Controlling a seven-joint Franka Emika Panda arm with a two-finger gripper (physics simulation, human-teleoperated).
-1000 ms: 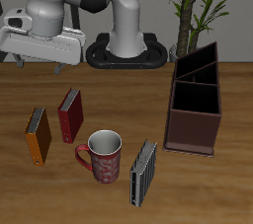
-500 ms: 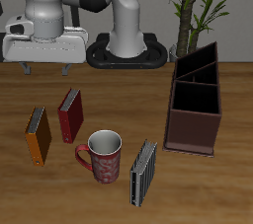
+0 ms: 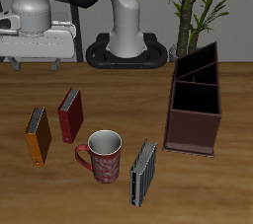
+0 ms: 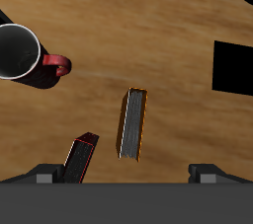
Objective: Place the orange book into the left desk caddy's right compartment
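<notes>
Below me, the orange book (image 4: 133, 123) stood on edge on the table (image 3: 119, 90), between the dark red book (image 4: 81, 157) and open wood, with the mug (image 4: 20, 52) farther off. My gripper (image 3: 36, 61) hung high above that end of the table, well clear of everything, with its fingers (image 4: 44, 176) spread wide and holding nothing. In my own view the book's long axis ran roughly square to the line between my two fingers, so I judged the spread already suited a pinch across its thin covers. It lay between them but a little off centre, so a small shift before descending seemed called for. The left desk caddy (image 3: 194, 105) stood well apart, across the table.
</notes>
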